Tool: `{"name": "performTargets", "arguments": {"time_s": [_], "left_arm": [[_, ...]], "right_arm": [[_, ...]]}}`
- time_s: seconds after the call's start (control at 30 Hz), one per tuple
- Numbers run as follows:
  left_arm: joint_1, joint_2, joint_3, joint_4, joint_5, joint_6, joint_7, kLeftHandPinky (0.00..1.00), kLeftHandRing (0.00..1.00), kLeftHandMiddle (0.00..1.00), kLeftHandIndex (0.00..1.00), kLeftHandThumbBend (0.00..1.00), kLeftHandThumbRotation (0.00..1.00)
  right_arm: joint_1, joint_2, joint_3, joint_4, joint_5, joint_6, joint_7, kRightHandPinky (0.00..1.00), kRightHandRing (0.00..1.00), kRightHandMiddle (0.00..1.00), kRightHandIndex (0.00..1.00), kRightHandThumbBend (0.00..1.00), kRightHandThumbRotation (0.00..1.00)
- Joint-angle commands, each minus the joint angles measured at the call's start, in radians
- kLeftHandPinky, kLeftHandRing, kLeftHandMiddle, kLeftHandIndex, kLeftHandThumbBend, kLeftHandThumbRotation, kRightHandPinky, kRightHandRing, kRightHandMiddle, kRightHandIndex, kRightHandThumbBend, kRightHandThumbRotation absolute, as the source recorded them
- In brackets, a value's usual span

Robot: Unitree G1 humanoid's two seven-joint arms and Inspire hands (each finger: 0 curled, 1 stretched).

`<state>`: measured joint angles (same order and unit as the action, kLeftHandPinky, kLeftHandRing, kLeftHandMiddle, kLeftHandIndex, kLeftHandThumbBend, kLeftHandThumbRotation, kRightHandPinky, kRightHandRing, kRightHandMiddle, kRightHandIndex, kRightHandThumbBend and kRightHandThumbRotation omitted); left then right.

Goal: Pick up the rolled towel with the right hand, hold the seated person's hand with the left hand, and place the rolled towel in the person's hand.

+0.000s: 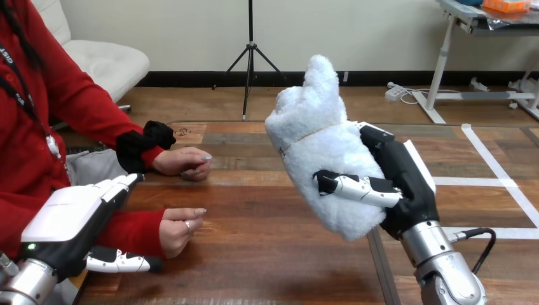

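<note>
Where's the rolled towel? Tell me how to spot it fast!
Look at the wooden table, then to its right side, where the robot's right hand is up above the wood. The rolled towel is the lump gripped in that hand, thumb across its front. It is the only soft, fluffy white thing, unlike the hard black-and-white hand around it.

The right hand (pixel 407 184), raised above the counter (pixel 267 260) right of centre, grips the white rolled towel (pixel 324 159) with its thumb curled across it, while the left hand (pixel 63 216), fingers straight, is at the near left beside the person's nearer hand (pixel 181 227), which rests on the counter.
</note>
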<state>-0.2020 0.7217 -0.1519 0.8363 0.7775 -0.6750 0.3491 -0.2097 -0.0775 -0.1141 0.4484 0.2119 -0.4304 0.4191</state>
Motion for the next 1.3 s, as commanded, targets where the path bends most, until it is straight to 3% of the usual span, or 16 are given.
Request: {"name": "performTargets", "arguments": {"time_s": [0.0, 0.17, 0.47, 0.67, 1.27], "left_arm": [[-0.11, 0.021, -0.041, 0.064, 0.018, -0.016, 0.053, 0.89, 0.9, 0.91, 0.92, 1.0, 0.57], [-0.139, 0.018, -0.067, 0.116, 0.018, -0.027, 0.071, 0.88, 0.9, 0.9, 0.93, 1.0, 0.57], [-0.184, 0.006, -0.108, 0.197, 0.009, -0.041, 0.094, 0.84, 0.87, 0.87, 0.91, 1.0, 0.58], [-0.208, -0.005, -0.125, 0.244, -0.001, -0.039, 0.095, 0.81, 0.84, 0.84, 0.89, 1.0, 0.57], [-0.262, -0.019, -0.198, 0.32, 0.017, -0.017, 0.118, 0.74, 0.76, 0.78, 0.82, 1.0, 0.58]], "right_arm": [[-0.025, -0.001, -0.004, -0.102, 0.031, -0.003, -0.003, 0.0, 0.01, 0.03, 0.0, 0.32, 0.0], [-0.007, 0.002, 0.0, -0.146, 0.061, 0.029, 0.01, 0.0, 0.01, 0.04, 0.01, 0.31, 0.0], [0.027, 0.0, 0.004, -0.214, 0.057, 0.047, 0.001, 0.0, 0.01, 0.03, 0.0, 0.3, 0.0], [0.042, 0.001, 0.0, -0.245, 0.133, 0.091, 0.053, 0.0, 0.0, 0.02, 0.0, 0.27, 0.0], [0.078, -0.003, 0.001, -0.313, 0.15, 0.099, 0.07, 0.0, 0.0, 0.02, 0.0, 0.31, 0.0]]}}
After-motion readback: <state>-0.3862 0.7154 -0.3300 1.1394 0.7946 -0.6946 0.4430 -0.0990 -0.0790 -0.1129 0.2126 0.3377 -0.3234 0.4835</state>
